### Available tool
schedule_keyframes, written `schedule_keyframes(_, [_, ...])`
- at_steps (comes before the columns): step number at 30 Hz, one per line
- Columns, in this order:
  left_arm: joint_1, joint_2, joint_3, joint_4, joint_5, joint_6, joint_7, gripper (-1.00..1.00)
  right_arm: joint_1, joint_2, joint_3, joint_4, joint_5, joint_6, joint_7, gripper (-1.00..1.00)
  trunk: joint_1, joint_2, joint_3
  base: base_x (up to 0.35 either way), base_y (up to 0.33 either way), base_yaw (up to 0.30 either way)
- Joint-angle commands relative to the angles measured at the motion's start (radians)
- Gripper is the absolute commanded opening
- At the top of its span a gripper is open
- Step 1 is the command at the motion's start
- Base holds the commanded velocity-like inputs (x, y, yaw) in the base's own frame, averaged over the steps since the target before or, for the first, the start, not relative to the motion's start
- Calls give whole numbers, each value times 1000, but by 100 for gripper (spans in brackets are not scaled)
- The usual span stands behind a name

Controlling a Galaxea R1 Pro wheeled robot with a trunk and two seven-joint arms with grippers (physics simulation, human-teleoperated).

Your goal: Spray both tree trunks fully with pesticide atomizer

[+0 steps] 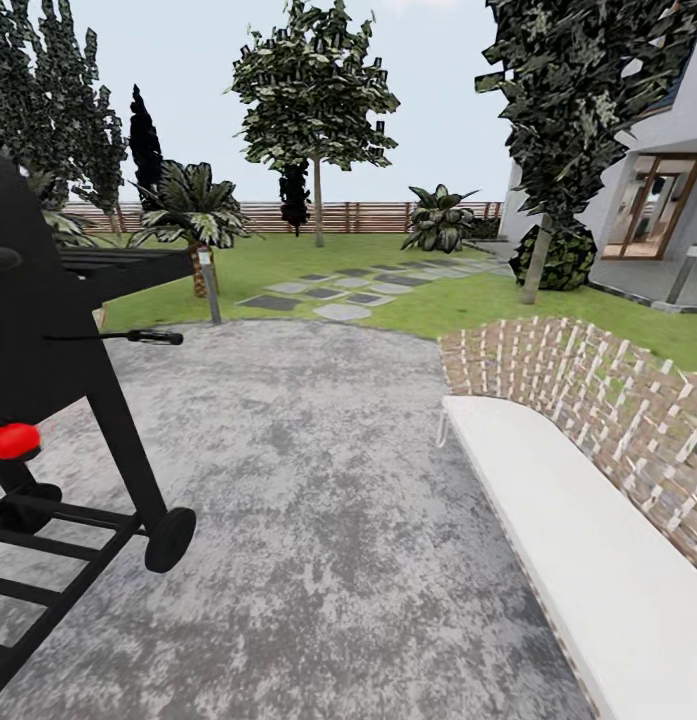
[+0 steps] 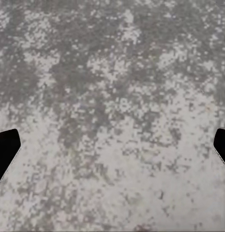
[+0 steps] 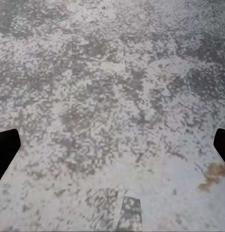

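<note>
Jaws of left gripper (image 2: 112,145) and right gripper (image 3: 112,145) spread wide, empty, over paving (image 1: 318,480); trees (image 1: 316,90) far ahead across lawn (image 1: 288,255).

Flat, bright, shadowless daylight under a pale sky (image 1: 438,90); distant foliage blocky, wrist-view ground textures coarsely pixelated.

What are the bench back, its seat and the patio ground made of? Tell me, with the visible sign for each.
Bench back: looks like woven wicker, tan strips crossing with gaps.
Seat: smooth, matte white, likely a cushion or painted slab; unclear which.
Patio ground: mottled grey, speckled, seemingly concrete or stone, also under both wrist cameras.
</note>
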Motion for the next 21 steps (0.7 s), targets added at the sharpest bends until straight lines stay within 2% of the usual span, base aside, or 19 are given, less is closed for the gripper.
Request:
schedule_keyframes(1, [0,0,0,0,0,0,0,100,0,0,0,0,0,0,0,100,0,0,0,339,0,182])
schedule_keyframes(8, [0,0,0,0,0,0,0,100,0,1,0,0,0,0,0,100,0,0,0,339,0,212])
schedule_keyframes(21, [0,0,0,0,0,-1,0,100,0,1,0,0,0,-1,0,100,0,0,0,339,0,15])
